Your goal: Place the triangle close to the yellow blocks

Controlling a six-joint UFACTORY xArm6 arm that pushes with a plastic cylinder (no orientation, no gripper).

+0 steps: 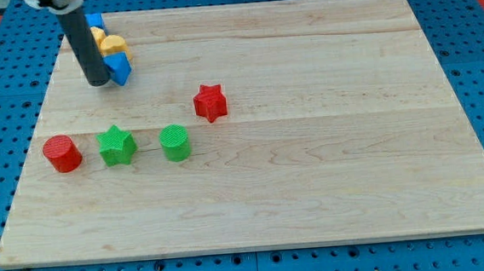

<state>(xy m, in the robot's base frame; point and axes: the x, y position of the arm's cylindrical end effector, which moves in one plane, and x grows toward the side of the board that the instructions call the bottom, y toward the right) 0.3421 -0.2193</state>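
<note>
My tip [99, 80] rests on the board near the view's top left, touching the left side of a blue triangle block [119, 69]. Just above the triangle lie two yellow blocks [114, 47], partly hidden by the rod, so their shapes are hard to make out. Another blue block [95, 20] peeks out above them, next to the rod. The triangle touches or nearly touches the lower yellow block.
A red star [210, 102] lies near the board's middle. A red cylinder [62, 154], a green star [116, 145] and a green cylinder [174, 143] form a row at the lower left. The wooden board [328, 146] sits on a blue pegboard.
</note>
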